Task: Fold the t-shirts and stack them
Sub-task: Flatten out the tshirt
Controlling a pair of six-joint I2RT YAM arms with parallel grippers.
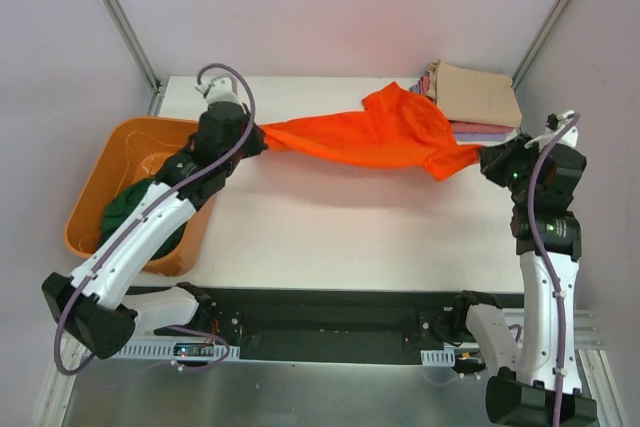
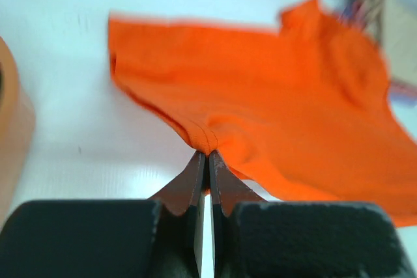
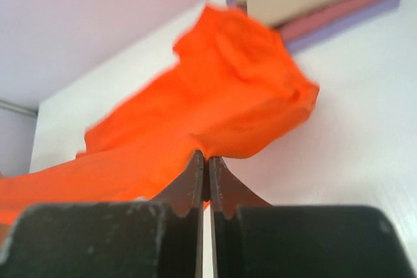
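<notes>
We have left gripper (image 2: 208, 155) and right gripper (image 3: 204, 156) both clamped on orange t-shirt (image 1: 385, 137), stretched near table (image 1: 350, 237) far edge. Light, floppy, probably best gripped at the hems.

The orange shirt (image 1: 385, 132) is soft matt cloth; the tub (image 1: 105, 167), smooth orange plastic.
</notes>
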